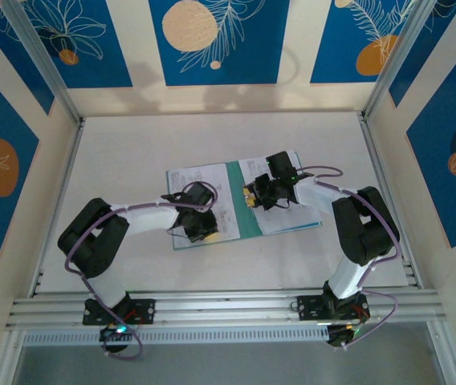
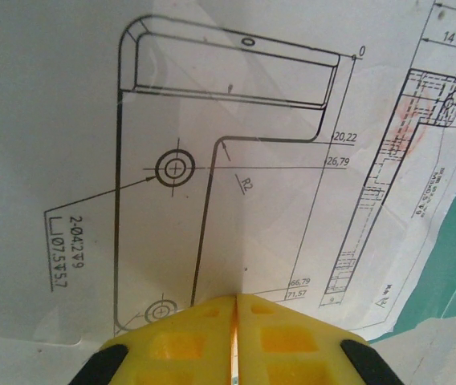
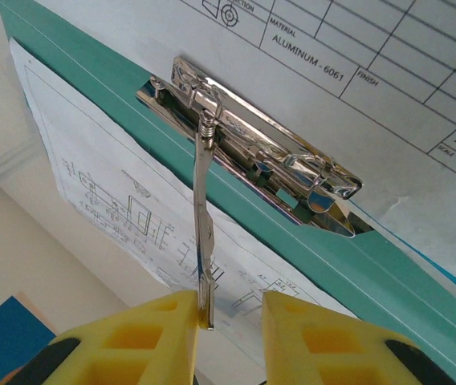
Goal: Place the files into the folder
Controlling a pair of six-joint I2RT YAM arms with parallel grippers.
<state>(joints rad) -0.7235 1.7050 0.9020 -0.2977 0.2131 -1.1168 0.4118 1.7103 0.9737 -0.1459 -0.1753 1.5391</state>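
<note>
Handling the clip lever of the folder seems the step: the files lie on the folder, open on the desk, the left gripper shut atop a sheet, the right gripper slightly parted around that raised lever, which next needs pinching.

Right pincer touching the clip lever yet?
Cannot tell. Right wrist view: the lever stands inside the right pincer, with a clear gap to one finger and its tip overlapping the other's edge.
</note>
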